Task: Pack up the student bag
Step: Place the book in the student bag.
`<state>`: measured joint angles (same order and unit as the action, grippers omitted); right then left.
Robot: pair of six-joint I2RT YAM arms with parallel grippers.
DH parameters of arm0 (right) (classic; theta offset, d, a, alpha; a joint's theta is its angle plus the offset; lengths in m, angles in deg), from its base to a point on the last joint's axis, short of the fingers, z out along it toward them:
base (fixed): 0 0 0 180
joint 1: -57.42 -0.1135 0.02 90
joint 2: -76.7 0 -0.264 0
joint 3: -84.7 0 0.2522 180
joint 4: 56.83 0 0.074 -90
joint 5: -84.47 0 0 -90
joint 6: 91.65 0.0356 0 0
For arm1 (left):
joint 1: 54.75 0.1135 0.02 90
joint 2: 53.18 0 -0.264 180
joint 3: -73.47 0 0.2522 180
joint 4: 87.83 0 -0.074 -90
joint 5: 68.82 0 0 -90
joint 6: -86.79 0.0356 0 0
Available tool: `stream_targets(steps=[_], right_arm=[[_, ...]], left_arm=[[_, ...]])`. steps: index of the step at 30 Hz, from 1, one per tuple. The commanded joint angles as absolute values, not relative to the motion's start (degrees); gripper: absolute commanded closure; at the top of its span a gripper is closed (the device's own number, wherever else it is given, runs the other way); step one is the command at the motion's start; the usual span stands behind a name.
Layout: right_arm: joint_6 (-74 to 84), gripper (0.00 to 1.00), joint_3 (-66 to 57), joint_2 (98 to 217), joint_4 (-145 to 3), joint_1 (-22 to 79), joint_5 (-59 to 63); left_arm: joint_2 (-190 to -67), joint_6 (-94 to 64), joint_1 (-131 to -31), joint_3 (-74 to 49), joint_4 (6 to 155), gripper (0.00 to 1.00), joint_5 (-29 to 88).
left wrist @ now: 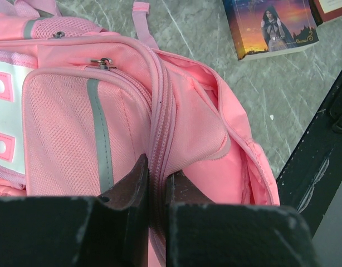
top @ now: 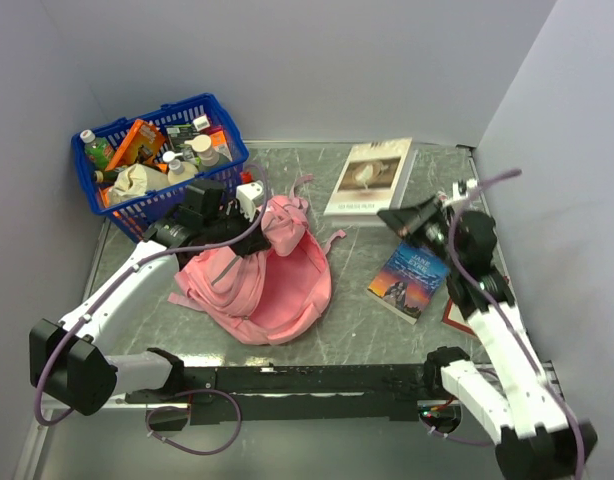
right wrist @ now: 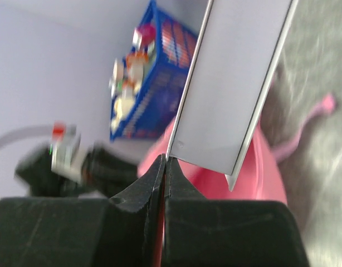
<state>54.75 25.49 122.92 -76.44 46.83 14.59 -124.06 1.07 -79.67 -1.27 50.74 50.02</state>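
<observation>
Now, student bag (top: pixel 277 285): slumped mid-table with its main compartment unzipped and the mouth gaping; the blue basket (top: pixel 152 210) stands just off the bag's far-left side
Left gripper (left wrist: pixel 158 169): at the bag's top end, jaws nearly together, pinching the zip rim of that mouth
Right gripper (right wrist: pixel 164 164): well off the bag's right side and raised, jaws pressed together on one corner of a thick book's cover
Step in hand: judged as bringing this book to the bag while the left pinch props the mouth
Next move calls for: swinging the book over the opening, edge first, then sliding it in beside the held rim; the corner pinch looks slight, so a tilt may loosen it
Not yet packed: a blue-covered book (top: pixel 409 280) right of the bag, and a white book (top: pixel 372 175) off the bag's far-right side
</observation>
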Motion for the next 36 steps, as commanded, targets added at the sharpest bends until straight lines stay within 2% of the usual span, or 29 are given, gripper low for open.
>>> stream_targets(steps=[1, 5, 14, 23, 31, 36], right_arm=[[57.48, 1.0, 29.97, 112.32, -89.72, 44.42, 17.93], [56.71, 1.0, 29.9, 104.93, -98.86, 43.27, 21.71], [51.61, 1.0, 24.79, 103.78, -109.88, 43.27, 36.82], [58.28, 1.0, 34.63, 105.7, -94.51, 43.27, 48.25], [62.23, 1.0, 36.57, 112.03, -84.23, 37.22, 49.06], [67.76, 1.0, 41.22, 115.8, -67.12, 33.52, 48.44]], left_arm=[[-124.29, 0.49, -77.07, -1.9, 57.66, 0.99, 40.78], [-124.81, -0.13, -77.07, -2.7, 57.57, 0.99, 41.22], [-124.55, -0.48, -77.07, -1.38, 58.81, 0.99, 39.9], [-124.38, -0.66, -77.07, -2.78, 57.4, 0.99, 40.78], [-124.38, -0.31, -77.07, -3.22, 57.14, 0.99, 40.43], [-124.38, -0.04, -77.16, -4.63, 55.56, 0.99, 42.71]])
